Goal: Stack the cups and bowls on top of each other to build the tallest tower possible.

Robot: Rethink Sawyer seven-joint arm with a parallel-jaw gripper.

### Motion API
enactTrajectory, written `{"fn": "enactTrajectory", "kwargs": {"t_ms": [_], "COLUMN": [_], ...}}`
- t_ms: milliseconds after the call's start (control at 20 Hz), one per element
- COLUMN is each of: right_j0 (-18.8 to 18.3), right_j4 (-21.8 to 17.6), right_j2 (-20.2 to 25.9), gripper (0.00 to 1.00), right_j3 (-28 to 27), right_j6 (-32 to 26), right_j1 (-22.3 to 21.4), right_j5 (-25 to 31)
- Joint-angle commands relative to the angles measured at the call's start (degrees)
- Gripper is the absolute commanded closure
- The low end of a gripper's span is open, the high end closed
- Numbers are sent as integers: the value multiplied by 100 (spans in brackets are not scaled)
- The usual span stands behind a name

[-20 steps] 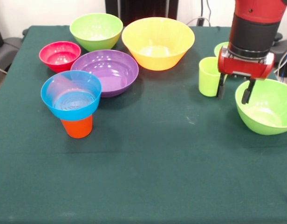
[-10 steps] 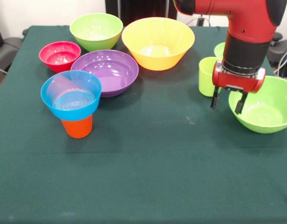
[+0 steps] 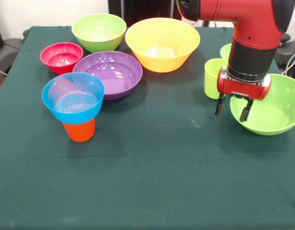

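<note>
One end effector (image 3: 231, 106) astride green bowl (image 3: 274, 115) rim

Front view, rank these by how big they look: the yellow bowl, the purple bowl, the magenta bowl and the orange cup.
1. yellow bowl
2. purple bowl, nearly as wide but shallower
3. magenta bowl
4. orange cup, partly covered by the blue bowl

No text, label, brand, number or sign can be read on anything in view.
</note>
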Motion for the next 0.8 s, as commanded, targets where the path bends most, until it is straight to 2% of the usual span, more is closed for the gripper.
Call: {"fn": "enactTrajectory", "kwargs": {"t_ms": [50, 300, 550, 800], "right_j0": [157, 282, 330, 163], "right_j4": [-224, -339, -275, -184], "right_j2": [250, 134, 83, 316], "gripper": [0, 0, 0, 0], "right_j3": [-228, -263, -334, -252], "right_j6": [287, 256, 244, 175], "right_j1": [91, 75, 91, 114], "right_j5": [257, 19, 277, 221]}}
